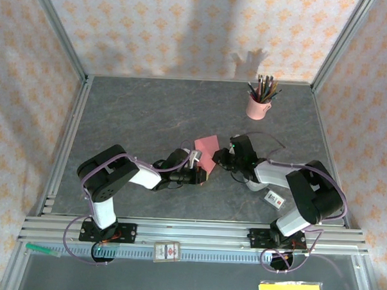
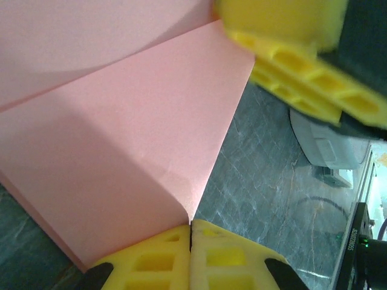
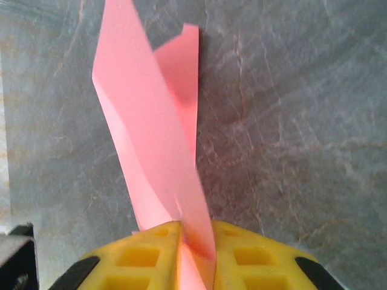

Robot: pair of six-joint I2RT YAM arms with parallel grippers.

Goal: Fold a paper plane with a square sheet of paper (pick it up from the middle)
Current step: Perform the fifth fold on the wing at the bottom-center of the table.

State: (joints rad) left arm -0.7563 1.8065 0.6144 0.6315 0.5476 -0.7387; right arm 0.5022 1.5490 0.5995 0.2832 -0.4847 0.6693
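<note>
The top external view places the thin salmon-pink square sheet of paper (image 1: 207,147) at the middle of the tabletop (image 1: 143,111), between the left tool (image 1: 197,173) and the right tool (image 1: 222,156), with a pink mug of pencils (image 1: 259,107) at the far right. The left wrist view shows the left tool clenched on a corner of the creased sheet; the right wrist view shows the right tool part open around its folded edge. Print on the small white card (image 1: 275,200) is illegible.
</note>
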